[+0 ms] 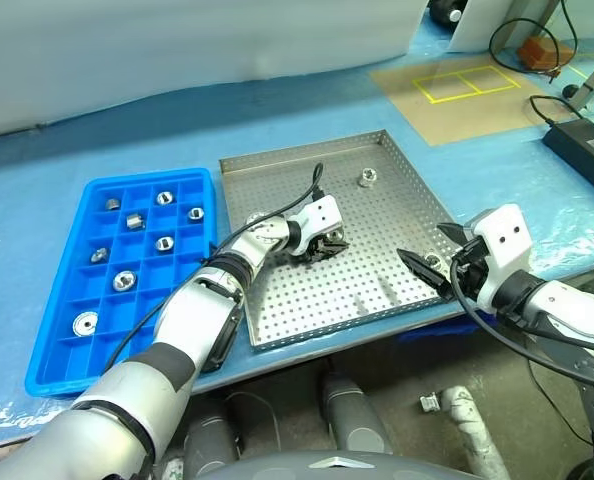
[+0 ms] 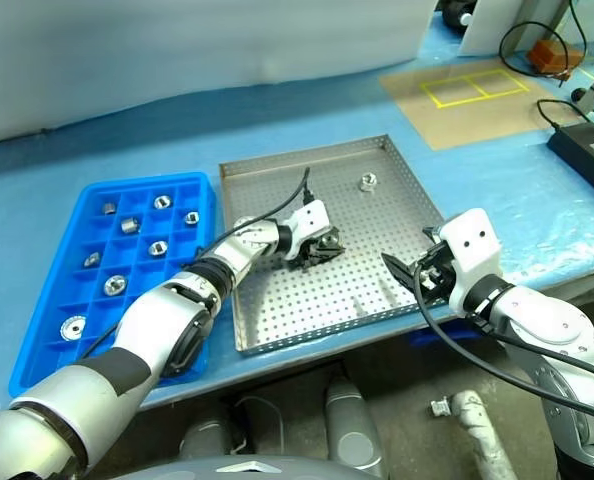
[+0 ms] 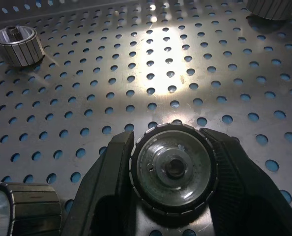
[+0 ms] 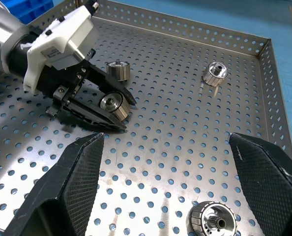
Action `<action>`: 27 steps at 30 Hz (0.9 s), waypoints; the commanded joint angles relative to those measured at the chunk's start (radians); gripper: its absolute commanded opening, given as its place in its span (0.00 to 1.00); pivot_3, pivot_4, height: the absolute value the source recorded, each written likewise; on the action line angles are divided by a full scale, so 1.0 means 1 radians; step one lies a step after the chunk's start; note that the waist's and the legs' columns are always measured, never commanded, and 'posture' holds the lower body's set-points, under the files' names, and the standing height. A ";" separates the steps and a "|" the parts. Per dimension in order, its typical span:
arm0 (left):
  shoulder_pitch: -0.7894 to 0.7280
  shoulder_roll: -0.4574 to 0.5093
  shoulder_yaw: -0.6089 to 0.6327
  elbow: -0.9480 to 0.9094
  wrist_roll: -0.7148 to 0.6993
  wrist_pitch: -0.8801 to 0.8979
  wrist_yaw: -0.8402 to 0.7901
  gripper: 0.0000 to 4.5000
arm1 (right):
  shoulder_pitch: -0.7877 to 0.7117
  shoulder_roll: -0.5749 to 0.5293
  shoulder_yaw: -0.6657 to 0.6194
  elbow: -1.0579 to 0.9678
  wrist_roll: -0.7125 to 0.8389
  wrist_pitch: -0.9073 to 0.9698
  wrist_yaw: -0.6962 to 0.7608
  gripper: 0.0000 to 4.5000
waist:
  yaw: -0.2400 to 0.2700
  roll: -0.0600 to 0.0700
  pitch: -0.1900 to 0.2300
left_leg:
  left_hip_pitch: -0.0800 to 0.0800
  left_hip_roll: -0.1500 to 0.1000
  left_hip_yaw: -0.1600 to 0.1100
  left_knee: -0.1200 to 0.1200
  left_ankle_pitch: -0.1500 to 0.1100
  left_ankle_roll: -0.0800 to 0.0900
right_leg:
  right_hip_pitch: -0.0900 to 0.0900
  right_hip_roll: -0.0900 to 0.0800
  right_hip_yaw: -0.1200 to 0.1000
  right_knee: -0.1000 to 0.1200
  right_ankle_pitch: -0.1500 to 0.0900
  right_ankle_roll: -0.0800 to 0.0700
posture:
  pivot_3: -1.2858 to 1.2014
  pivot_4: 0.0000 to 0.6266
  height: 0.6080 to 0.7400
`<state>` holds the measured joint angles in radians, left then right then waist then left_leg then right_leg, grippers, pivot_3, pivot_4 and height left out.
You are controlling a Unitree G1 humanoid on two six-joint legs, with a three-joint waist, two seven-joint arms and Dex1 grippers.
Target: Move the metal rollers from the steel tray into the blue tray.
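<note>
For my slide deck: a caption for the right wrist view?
Left gripper shut on a metal roller in the steel tray; right gripper open.

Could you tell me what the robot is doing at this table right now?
It is moving metal rollers from the steel tray to the blue tray. The left claw is shut on a roller on the steel tray floor. The right claw hangs open over the tray's near right part. Several rollers already sit in blue tray compartments; a few remain on the steel tray.
</note>
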<state>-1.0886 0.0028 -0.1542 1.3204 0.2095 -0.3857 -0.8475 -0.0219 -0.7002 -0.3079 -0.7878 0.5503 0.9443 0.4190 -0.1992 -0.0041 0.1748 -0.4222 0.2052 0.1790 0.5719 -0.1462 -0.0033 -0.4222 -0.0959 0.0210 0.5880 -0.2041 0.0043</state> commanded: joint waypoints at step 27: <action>0.634 0.688 0.291 -1.353 -0.512 0.519 -0.316 0.40 | -0.725 0.271 0.606 0.798 -0.223 -0.520 0.531 0.92 | 0.248 0.002 0.002 | 0.003 0.016 -0.001 -0.009 0.010 -0.016 | -0.007 0.004 -0.016 0.018 -0.001 -0.010 | 0.52 0.24 1.00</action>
<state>-0.4649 0.6651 0.0930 0.0594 -0.2591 0.0925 -1.1767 -0.7234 -0.4383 0.2916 -0.0017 0.3375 0.4704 0.9214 0.0485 -0.0025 0.1770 -0.4189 0.2220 0.1778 0.5613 -0.1347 -0.0225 -0.4303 -0.0911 0.0043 0.6079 -0.2058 -0.0059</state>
